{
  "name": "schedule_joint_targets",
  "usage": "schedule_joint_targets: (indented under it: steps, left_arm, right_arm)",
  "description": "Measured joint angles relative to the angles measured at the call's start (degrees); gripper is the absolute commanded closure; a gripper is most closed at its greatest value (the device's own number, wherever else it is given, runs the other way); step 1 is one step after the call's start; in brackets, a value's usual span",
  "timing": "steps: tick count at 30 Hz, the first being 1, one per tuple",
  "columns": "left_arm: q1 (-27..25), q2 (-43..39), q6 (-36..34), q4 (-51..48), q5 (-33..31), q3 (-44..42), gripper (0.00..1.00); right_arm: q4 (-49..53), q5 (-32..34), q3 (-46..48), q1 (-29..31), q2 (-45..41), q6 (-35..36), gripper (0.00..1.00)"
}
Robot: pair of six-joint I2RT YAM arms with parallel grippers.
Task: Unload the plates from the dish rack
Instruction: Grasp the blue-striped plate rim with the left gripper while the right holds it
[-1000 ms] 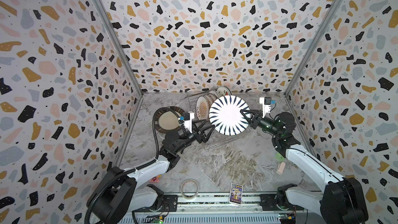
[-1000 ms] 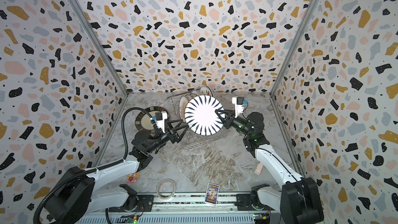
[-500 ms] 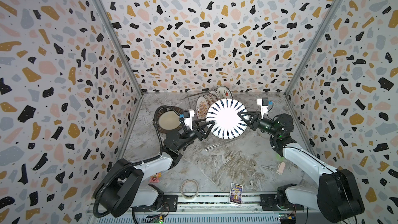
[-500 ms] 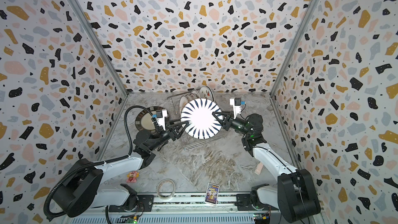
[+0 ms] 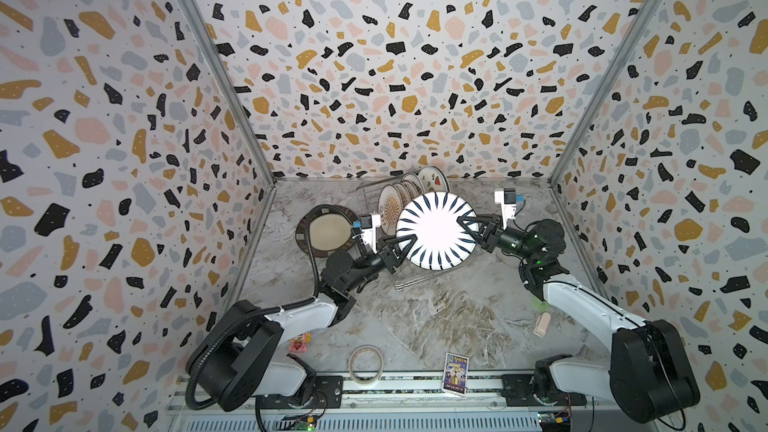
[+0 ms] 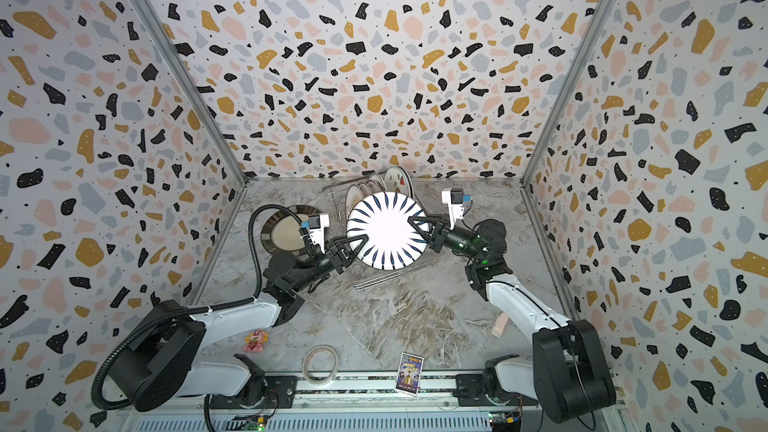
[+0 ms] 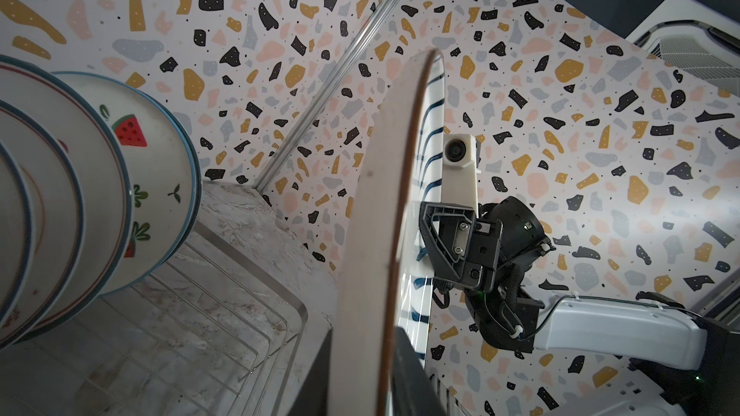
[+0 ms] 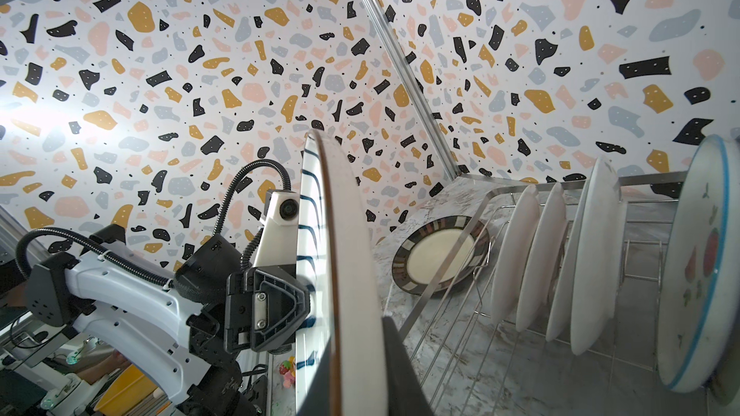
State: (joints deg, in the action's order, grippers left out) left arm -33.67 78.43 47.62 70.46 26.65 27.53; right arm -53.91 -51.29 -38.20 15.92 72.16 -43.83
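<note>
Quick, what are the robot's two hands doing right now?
Left gripper: closing on the striped plate, at its rim.
Right gripper: closed on the same plate's opposite rim.

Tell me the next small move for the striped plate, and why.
Probably tighten the left hand on the striped plate before anything else. The right hand grips the opposite rim, holding it up by the rack, and the left hand straddles its own side of the rim. A firm clamp there isn't clearly shown, so letting go now seems risky.
</note>
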Motion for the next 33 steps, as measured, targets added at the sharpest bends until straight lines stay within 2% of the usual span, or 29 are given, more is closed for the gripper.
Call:
schedule_joint_targets:
  steps: [8, 11, 14, 21, 24, 29, 33]
  left_arm:
    - [0.0, 0.5, 2.1, -0.3, -0.1, 0.5, 0.96]
    - [0.0, 0.7, 2.6, -0.3, -0.1, 0.5, 0.99]
    - [0.2, 1.0, 3.1, -0.3, -0.2, 0.5, 1.00]
    - [-0.2, 1.7, 4.3, -2.0, -1.4, 0.5, 1.00]
    - [-0.2, 1.9, 5.2, -2.6, -1.9, 0.5, 1.00]
    - [-0.2, 2.0, 6.1, -4.2, -2.8, 0.5, 1.00]
    - [0.4, 1.9, 6.6, -5.1, -3.5, 0.5, 1.00]
  right_arm:
    - [-1.0, -0.1, -0.1, 0.1, 1.0, -0.8, 0.91]
    - [-0.9, -0.1, -0.4, 0.2, 1.6, -0.9, 0.90]
    - [-0.9, -0.1, -0.5, 0.2, 2.2, -1.0, 0.83]
    - [-0.1, 0.8, -0.5, 1.0, 3.3, 0.7, 0.65]
    - [0.1, 1.0, -0.5, 1.1, 3.6, 1.3, 0.51]
    - [0.4, 1.1, -0.7, 1.5, 3.6, 2.5, 0.19]
    - [1.1, 2.1, -0.8, 1.5, 3.6, 3.4, 0.09]
